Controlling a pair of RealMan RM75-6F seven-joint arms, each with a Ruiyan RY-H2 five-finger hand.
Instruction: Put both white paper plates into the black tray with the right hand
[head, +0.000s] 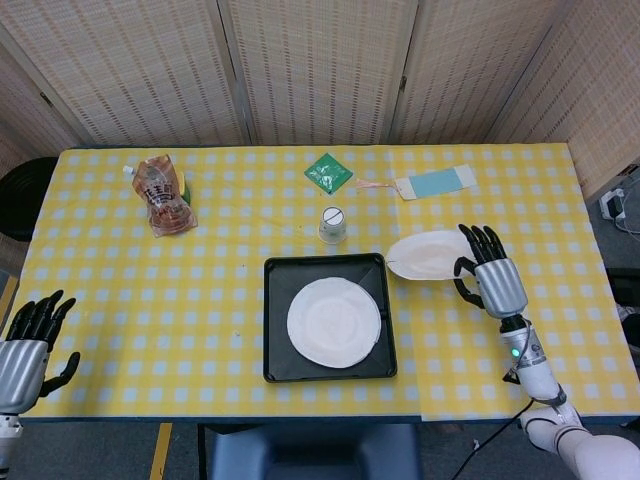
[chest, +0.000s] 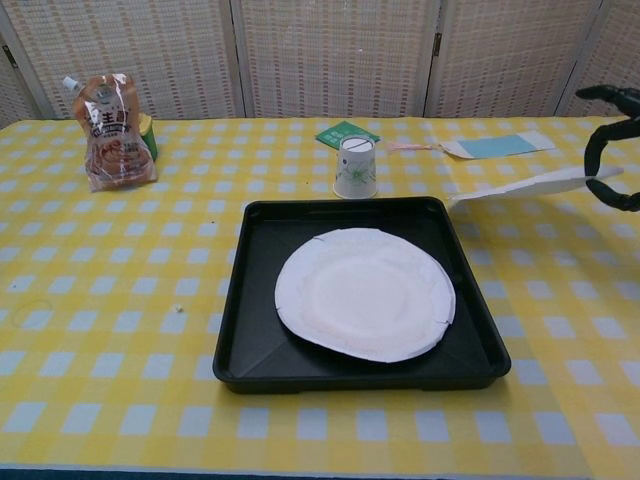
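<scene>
Plate no. 2 (chest: 530, 184) in right hand (head: 491, 277) grip, off table; left hand (head: 25, 340) open.

The brown pouch (chest: 112, 130) bears print too small to read

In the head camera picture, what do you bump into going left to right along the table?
Left hand → snack bag → black tray → held plate → right hand.

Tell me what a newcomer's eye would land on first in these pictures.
Likely the black tray at the table's near middle, with one white paper plate lying in it. Next, the second plate, held off the yellow checked cloth by the right hand, just right of the tray.
</scene>
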